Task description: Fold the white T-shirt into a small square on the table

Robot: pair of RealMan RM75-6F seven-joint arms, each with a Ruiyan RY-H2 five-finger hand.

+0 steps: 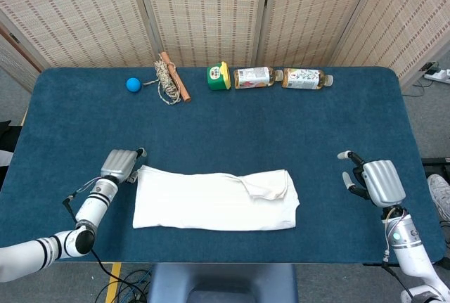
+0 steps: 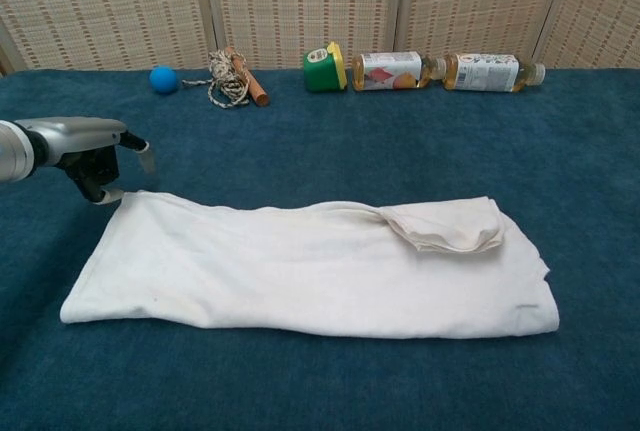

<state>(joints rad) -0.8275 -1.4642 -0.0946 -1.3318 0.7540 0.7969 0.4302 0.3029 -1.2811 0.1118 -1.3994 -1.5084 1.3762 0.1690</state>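
Observation:
The white T-shirt (image 1: 211, 201) (image 2: 300, 271) lies folded into a long flat band near the table's front edge, with a sleeve (image 2: 445, 226) turned over at its right end. My left hand (image 1: 119, 164) (image 2: 85, 146) sits just off the band's far-left corner with its thumb spread and nothing in its grasp. One fingertip is at the cloth's corner, and I cannot tell whether it touches. My right hand (image 1: 376, 180) hovers well to the right of the shirt with its fingers apart and empty; the chest view does not show it.
Along the back edge of the blue table (image 1: 70, 120) lie a blue ball (image 1: 133, 84), a rope bundle with a wooden stick (image 1: 169, 78), a green tub with a yellow lid and two bottles (image 1: 254, 76) (image 1: 306, 78). Woven screens stand behind.

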